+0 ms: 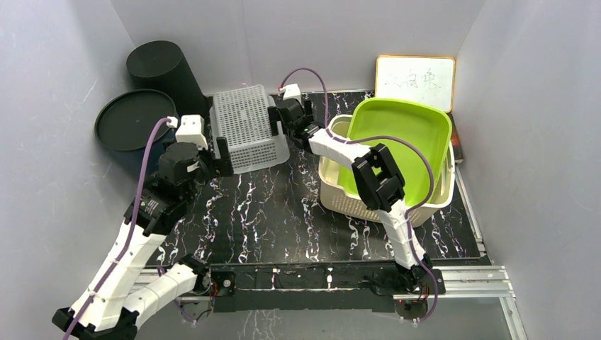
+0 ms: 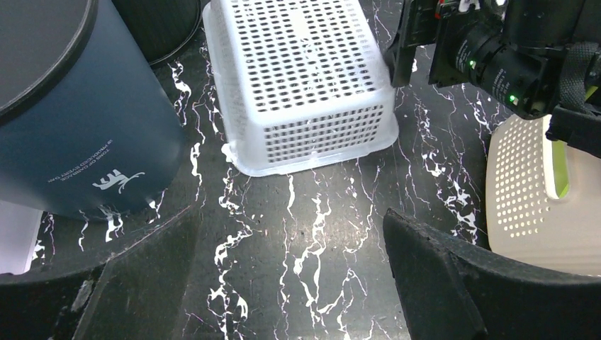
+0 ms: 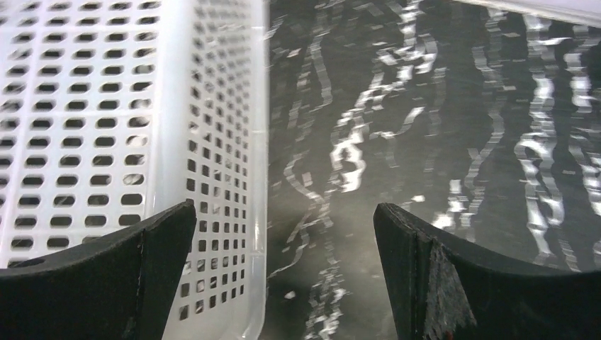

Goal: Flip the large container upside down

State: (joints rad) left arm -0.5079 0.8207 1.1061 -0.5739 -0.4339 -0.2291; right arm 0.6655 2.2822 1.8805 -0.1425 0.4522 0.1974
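One white basket lies upside down; one cream basket holds one green tub. The left gripper and the right gripper have their fingers spread.

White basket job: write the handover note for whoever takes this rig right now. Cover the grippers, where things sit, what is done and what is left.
Left gripper: open, empty, near the left side of the white basket.
Right gripper: open, empty, at the basket's right wall. The wall's lower edge shows between its fingers, but there is no grip.
Basket: on the table between the two arms, perforated base up, rim down.
Done: the flip looks complete.
Left: probably only drawing both arms back without nudging the basket.
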